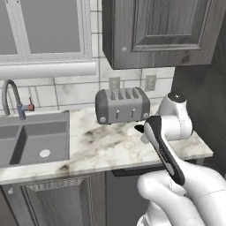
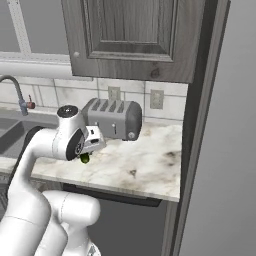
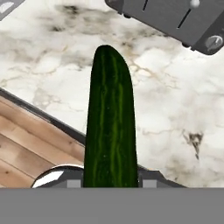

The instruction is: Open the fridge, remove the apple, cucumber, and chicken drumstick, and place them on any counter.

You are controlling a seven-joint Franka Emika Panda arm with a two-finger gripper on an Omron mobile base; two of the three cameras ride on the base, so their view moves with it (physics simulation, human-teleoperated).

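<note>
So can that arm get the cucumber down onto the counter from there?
Probably yes: the gripper holds the cucumber over bare counter, with the toaster off to one side.

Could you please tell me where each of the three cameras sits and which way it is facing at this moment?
Left base view: behind the arm on its left, looking forward and down at the counter, sink and toaster; the white arm rises at lower right.
Right base view: behind on the right, facing the same counter and toaster, the fridge side at right; the arm rises at lower left, the cucumber tip peeking beneath the hand.
Hand view: on the hand, looking along the gripper, shut on the cucumber, over the counter's front edge.
Shared: counter, toaster.
</note>
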